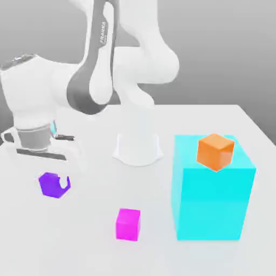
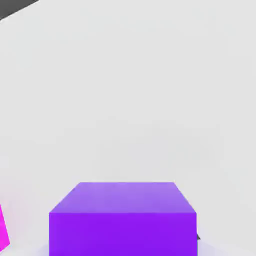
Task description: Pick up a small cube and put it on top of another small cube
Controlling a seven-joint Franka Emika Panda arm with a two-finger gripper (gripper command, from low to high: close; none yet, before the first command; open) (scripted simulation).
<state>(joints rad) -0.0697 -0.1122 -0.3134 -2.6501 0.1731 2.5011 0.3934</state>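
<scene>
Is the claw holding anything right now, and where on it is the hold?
Yes: the claw is shut on the violet-purple cube, gripping it by two opposite side faces. A finger shows against its side in the exterior view.

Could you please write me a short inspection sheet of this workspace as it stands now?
Surface: white table, flat.
Job's things: violet cube between the fingers; magenta cube sits apart on the table.
Clutter: orange cube on top of a large cyan block, at the exterior view's right.
Grippers: gripper shut on the violet cube.
Cables: nothing seen.
Surroundings: plain grey backdrop; the arm's white base stands mid-table.
</scene>
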